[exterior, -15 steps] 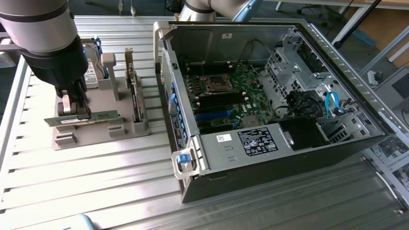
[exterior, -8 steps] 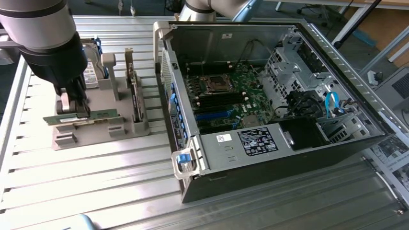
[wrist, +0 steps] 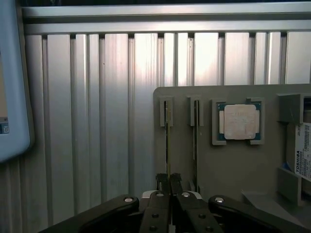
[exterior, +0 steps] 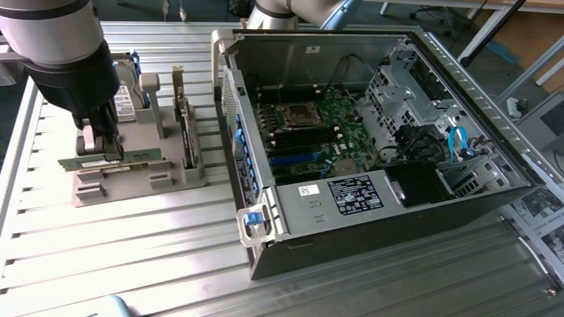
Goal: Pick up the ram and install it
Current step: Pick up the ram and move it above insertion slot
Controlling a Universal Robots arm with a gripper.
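Green ram (exterior: pixel 141 156) held edge-on in nearly shut jaws, lifted clear of grey holder (exterior: pixel 132 185) on slatted metal worktop (exterior: pixel 105 251), beside open computer case (exterior: pixel 352 132). Keep grip centred and square; avoid brushing 2nd stick (wrist: pixel 196 141) in neighbouring slot.

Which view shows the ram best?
The exterior view: the ram shows its long green face, clamped by the gripper. The wrist view shows it edge-on, a thin line between the fingers.
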